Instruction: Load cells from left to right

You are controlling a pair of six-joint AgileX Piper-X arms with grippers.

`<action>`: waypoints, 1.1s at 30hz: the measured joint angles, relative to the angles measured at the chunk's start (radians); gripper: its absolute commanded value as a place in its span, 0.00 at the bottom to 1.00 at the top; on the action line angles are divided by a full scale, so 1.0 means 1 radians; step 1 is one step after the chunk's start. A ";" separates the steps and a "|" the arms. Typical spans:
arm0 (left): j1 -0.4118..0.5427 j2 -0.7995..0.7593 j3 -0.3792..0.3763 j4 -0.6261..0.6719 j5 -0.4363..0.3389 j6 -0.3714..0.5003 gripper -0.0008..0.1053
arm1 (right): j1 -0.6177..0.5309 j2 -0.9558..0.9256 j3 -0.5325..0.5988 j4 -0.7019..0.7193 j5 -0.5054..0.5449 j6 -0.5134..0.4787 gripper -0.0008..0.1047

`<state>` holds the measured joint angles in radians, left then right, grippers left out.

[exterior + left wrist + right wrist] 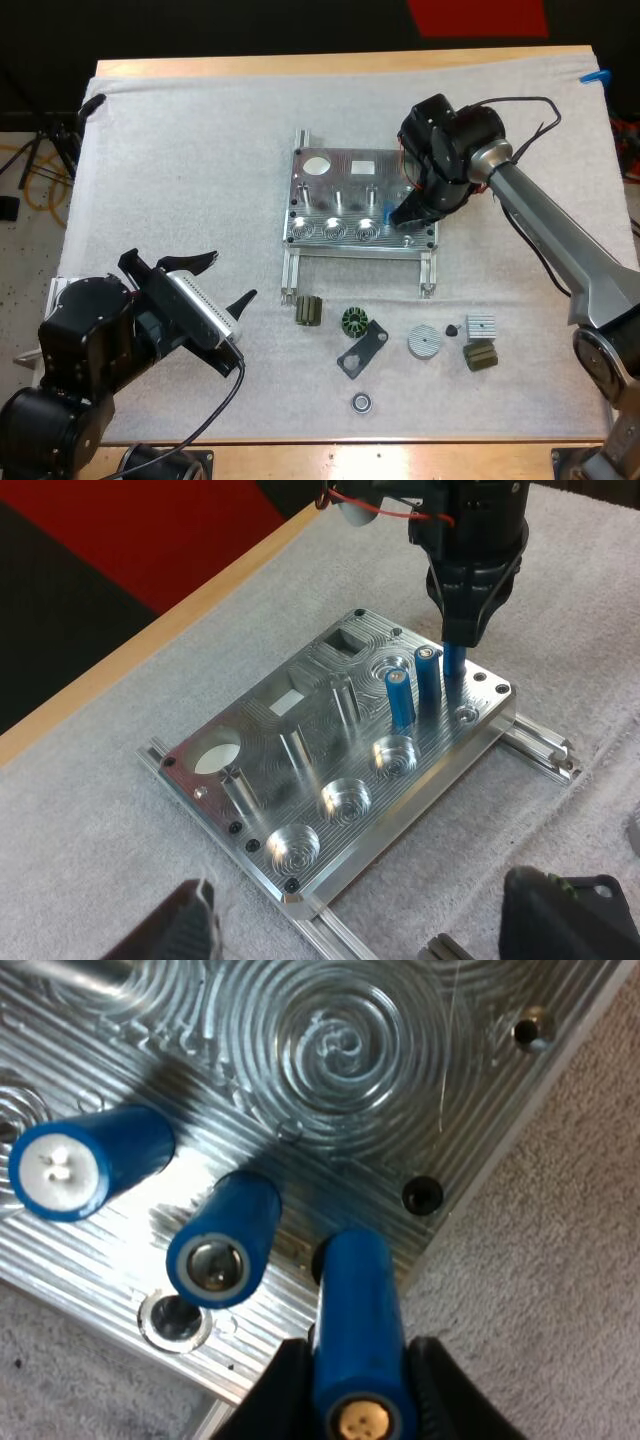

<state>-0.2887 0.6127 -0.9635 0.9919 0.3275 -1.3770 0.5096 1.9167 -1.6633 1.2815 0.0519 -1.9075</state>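
— From the high view, where are the tools?
— The right gripper (405, 214) points down at the near right corner of the metal fixture (340, 190), a milled, ridged plate on rails. The left gripper (232, 276) hangs well apart from it, fingers spread and holding nothing. Beyond its tips, small dark parts (309, 311) lie on the fuzzy white mat (180, 150): ribbed blocks, a toothed ring and a flat disc

— And from the left wrist?
— Its own black fingers stand wide apart. Ahead of them the right gripper pinches a smooth blue cell (455, 665) upright, with two standing cells (401, 700) just beside it in a row. Round pockets cut with concentric rings lie nearer the left gripper

— The right wrist?
— Both fingers press the glossy blue cell from either side. Its far end meets the plate at a dark hole, though I cannot tell how deep it goes. The other two stand just beyond the fingertips, one with a metal cap, the other with a white end
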 measured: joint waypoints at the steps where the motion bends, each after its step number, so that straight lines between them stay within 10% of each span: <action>1: 0.000 0.000 0.000 0.000 0.000 0.000 0.56 | 0.000 0.000 0.000 0.000 0.000 0.000 0.01; 33: 0.000 0.000 0.000 0.000 0.000 0.000 0.56 | -0.004 0.047 -0.002 -0.014 -0.020 0.043 0.01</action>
<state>-0.2887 0.6127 -0.9635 0.9919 0.3275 -1.3770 0.5051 1.9634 -1.6654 1.2671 0.0323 -1.8648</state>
